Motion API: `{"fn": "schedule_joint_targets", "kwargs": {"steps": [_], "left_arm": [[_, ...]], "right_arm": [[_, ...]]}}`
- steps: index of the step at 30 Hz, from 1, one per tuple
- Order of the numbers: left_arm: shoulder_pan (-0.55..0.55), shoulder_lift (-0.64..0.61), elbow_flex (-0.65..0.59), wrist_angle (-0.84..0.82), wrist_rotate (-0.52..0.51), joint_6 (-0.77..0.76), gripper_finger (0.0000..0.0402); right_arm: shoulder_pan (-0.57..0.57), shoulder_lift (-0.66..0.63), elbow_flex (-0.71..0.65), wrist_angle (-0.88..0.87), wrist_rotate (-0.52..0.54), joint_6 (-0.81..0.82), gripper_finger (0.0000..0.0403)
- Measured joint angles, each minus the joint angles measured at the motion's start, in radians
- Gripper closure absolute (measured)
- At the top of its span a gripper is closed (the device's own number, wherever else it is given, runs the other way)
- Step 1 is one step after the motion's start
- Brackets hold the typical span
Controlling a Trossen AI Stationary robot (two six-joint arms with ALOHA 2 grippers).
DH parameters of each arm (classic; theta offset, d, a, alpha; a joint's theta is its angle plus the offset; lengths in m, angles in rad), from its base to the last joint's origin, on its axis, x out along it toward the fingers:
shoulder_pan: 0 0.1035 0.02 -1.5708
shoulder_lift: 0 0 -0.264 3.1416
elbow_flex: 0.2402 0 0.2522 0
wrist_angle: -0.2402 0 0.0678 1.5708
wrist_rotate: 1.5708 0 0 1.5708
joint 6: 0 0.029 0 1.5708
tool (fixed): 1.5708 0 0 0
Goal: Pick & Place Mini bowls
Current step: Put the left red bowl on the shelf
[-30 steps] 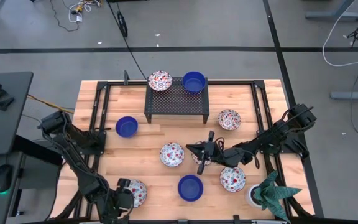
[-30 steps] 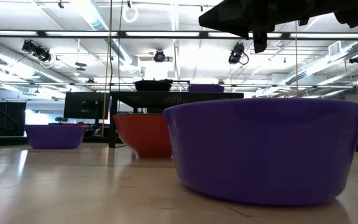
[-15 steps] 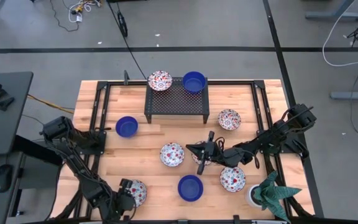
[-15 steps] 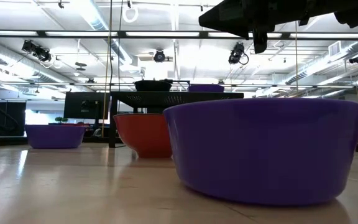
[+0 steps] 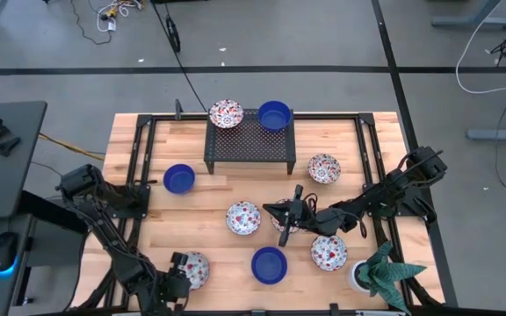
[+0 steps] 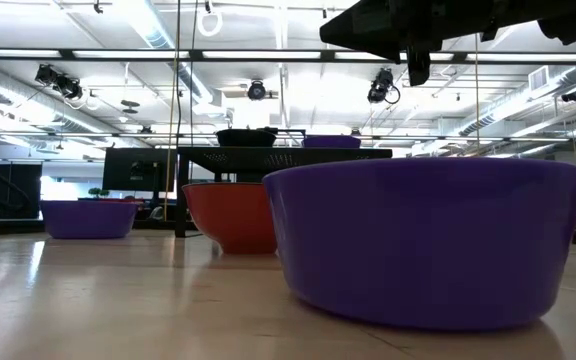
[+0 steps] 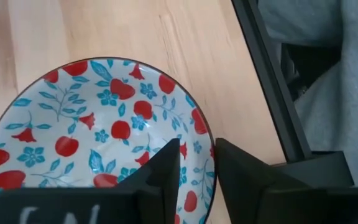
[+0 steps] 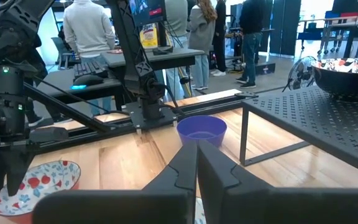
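- Wooden slats of the table [image 5: 209, 197] fill the high view, grey floor and cables beyond; nine mini bowls are spread over it.
- At the near left corner, the left gripper [image 7: 197, 168] is down on a floral bowl [image 5: 191, 268]. In the left wrist view its two dark fingers [image 7: 166, 171] straddle that bowl's rim, one inside over the red-and-blue pattern, one outside over the wood, with a narrow gap between them; whether they already pinch the rim I cannot tell.
- Right of centre, the right gripper [image 5: 283, 230] hangs above the table with its fingers pressed together, empty. It hovers over a floral bowl that is mostly hidden beneath it, between the central floral bowl [image 5: 243, 218] and another floral bowl [image 5: 328, 252].
- A black mesh rack [image 5: 249, 140] at the far side carries one floral bowl [image 5: 226, 113] and one blue bowl [image 5: 274, 115].
- Other blue bowls sit left of the rack [image 5: 179, 179] and at the near edge [image 5: 269, 264]; a floral bowl [image 5: 324, 168] lies to the rack's right.
- A white pot with a green plant [image 5: 380, 272] stands in the near right corner.
- Several people [image 8: 92, 28] stand in the room behind, seen from the right wrist.
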Motion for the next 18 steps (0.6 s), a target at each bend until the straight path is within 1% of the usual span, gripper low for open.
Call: {"fn": "schedule_joint_targets", "kwargs": {"steps": [4,8,18], "left_arm": [[-0.003,0.020,0.000,0.000,0.012,0.005,0.0305],[-0.002,0.042,0.000,0.003,0.036,0.005,0.0301],[-0.002,0.044,0.014,0.007,-0.012,0.005,0.0294]], "right_arm": [[0.000,0.000,0.000,0.000,0.000,0.000,0.0387],[0.000,0.000,0.000,0.000,0.000,0.000,0.0387],[0.000,0.000,0.000,-0.001,0.000,-0.001,0.0387]]}}
